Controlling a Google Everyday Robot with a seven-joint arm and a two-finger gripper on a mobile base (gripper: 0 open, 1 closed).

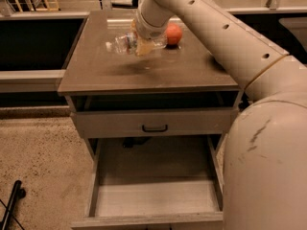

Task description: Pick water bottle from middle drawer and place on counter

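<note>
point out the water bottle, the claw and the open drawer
water bottle [121,43], camera view, clear body near the cap
claw [143,45], camera view, between its fingertips, holding the bottle above the counter [96,75]
open drawer [156,199], camera view, bare floor

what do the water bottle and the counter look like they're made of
The water bottle, held sideways above the counter in the gripper: probably thin clear plastic, since the background shows through it. The counter: a smooth grey-brown slab with a dull sheen, maybe laminate or stone.

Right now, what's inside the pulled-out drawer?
Only its bare floor shows in the middle drawer; the arm hides its right front corner. The gripper holds the water bottle over the counter.
</note>
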